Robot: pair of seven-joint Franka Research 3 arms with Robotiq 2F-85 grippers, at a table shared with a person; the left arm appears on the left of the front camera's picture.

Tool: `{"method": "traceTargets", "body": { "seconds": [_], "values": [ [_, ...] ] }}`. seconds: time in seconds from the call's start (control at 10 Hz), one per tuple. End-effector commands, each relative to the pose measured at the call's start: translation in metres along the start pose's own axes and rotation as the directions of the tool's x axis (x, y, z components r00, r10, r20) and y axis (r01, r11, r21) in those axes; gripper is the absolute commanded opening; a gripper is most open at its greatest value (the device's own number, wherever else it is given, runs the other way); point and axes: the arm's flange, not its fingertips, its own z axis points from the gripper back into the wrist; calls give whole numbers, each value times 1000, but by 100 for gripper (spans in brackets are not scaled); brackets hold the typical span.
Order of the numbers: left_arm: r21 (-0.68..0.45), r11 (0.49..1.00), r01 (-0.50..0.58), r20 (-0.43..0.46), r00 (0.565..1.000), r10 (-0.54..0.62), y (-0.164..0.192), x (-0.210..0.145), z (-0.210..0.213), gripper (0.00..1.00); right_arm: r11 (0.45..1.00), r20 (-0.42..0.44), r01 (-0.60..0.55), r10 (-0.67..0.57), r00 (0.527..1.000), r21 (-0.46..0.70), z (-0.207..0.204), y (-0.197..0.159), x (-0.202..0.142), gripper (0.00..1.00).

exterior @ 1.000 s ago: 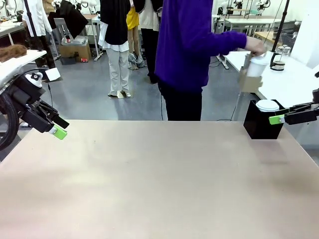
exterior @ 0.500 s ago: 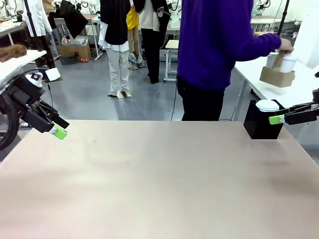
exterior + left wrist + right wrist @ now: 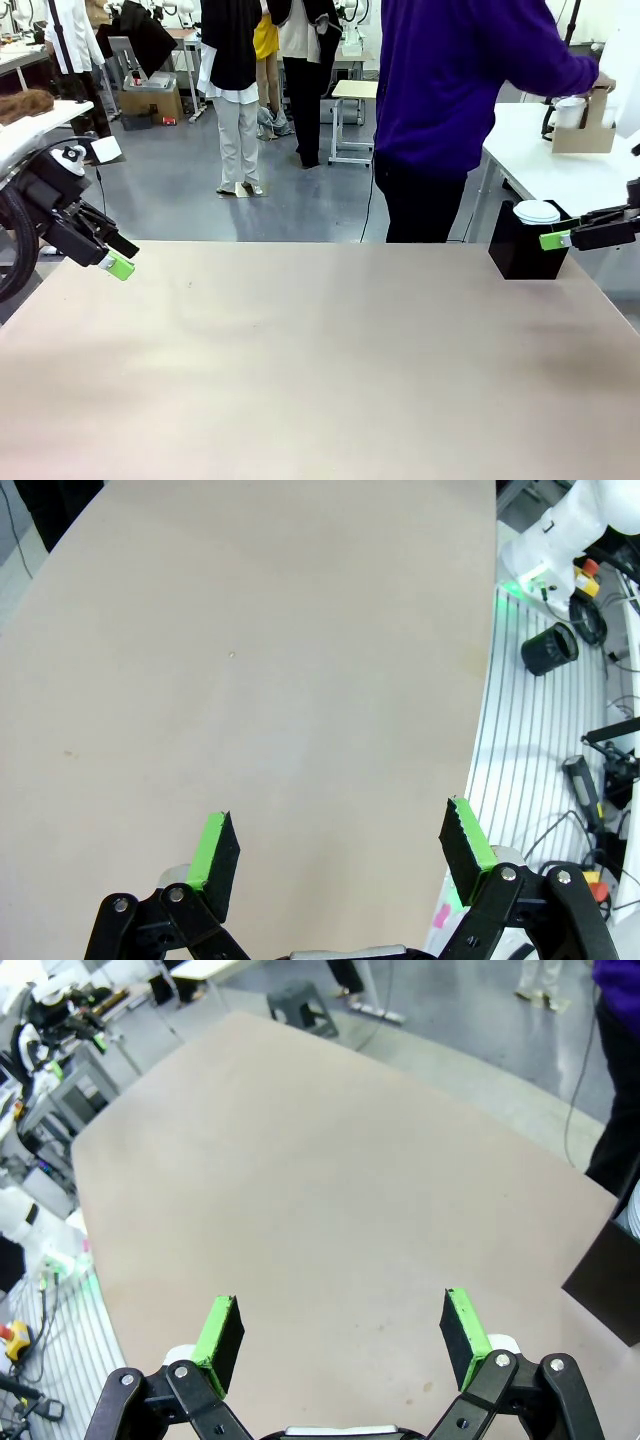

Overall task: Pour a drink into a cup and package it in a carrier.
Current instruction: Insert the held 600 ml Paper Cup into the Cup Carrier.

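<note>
Both grippers sit idle at the edges of the table [image 3: 320, 380], so the robot's part looks finished or not in hand at this moment: nothing of the task lies on the tan top between them. At the left edge the left gripper [image 3: 118, 262] hangs well above the surface, and its wrist view shows the green pads [image 3: 215, 852] spread wide with bare tabletop between them. Farther right, behind the table, a person in a purple top stands turned away, reaching a hand [image 3: 603, 82] to the carrier [image 3: 583, 128] on a white side table; the cup [image 3: 570, 110] stands in it, so the packaging appears done and the package is being set aside, well apart from either arm. At the right edge a black box [image 3: 522, 255] bears a white lid [image 3: 537, 211], and the right gripper [image 3: 558, 239] hovers just beside it, jaws spread and empty. If anything remains, I judge it waits on the person. The front view alone gives the carrier and cup; the right wrist view adds the open pads [image 3: 222, 1334] and a corner of the box.
</note>
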Motion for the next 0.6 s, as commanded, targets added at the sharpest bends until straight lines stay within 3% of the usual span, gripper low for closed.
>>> {"method": "traceTargets", "body": {
  "seconds": [0.0,0.5],
  "values": [
    [2,1000,5,7,1000,-5,-1,0,1,100,1000,10,7,-7,1000,13,2,1,0,100],
    [2,1000,5,7,1000,-5,-1,0,1,100,1000,10,7,-7,1000,13,2,1,0,100]
  ]
}}
